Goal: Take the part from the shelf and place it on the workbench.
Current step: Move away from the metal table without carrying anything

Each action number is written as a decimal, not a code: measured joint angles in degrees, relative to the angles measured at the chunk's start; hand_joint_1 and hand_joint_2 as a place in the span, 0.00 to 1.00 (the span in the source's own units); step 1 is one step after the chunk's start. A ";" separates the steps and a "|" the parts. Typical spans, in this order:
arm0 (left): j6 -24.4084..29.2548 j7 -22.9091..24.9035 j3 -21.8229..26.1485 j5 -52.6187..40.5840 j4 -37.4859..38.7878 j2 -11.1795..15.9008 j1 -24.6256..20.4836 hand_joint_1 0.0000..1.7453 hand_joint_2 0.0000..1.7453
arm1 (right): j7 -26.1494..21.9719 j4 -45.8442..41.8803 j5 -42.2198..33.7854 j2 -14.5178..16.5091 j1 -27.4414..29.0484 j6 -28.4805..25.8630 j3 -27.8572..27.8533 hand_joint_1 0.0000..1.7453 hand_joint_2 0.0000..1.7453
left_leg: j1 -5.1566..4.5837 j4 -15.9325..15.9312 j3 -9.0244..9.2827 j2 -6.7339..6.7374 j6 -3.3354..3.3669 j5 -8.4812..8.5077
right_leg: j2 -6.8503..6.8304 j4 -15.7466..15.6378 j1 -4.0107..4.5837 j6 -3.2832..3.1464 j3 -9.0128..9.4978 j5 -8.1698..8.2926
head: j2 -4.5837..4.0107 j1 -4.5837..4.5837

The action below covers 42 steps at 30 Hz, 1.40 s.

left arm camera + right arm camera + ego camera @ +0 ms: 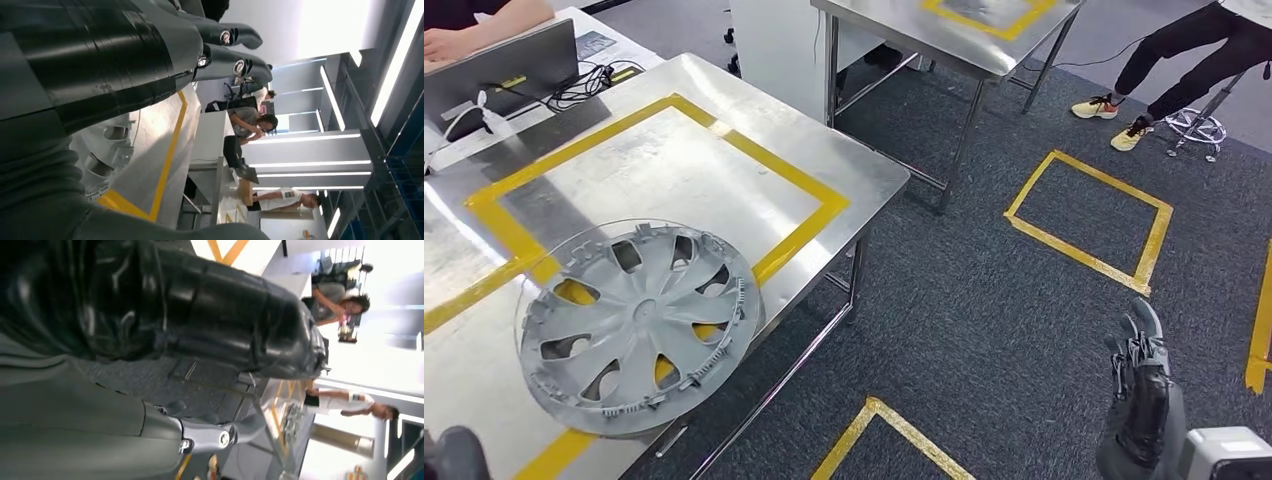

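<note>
Silver-grey wheel cover point(637, 328) lies flat on the steel surface point(864, 170), lower left of the frame, overlapping the yellow tape outline point(809, 232) near the front edge. Right robot hand point(1140, 385) hangs at lower right over the carpet, fingers loosely curled, holding nothing. Left robot hand point(150, 55) has fingers extended and holds nothing.

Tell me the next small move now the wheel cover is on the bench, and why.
Probably nudge the wheel cover further in: it lies flat across the yellow tape, its rim overhanging the workbench edge. Neither the right hand, well above the floor, nor the left hand holds anything.
</note>
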 joint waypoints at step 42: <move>0.00 3.65 0.91 -2.63 0.14 -0.33 -0.68 0.00 0.00 | 0.68 -0.81 -0.15 0.37 0.15 -0.02 0.02 0.00 0.00 | -1.49 -0.75 0.44 6.38 -0.32 -0.37 | -4.56 -6.79 3.22 -4.52 3.87 3.12 | 0.00 1.79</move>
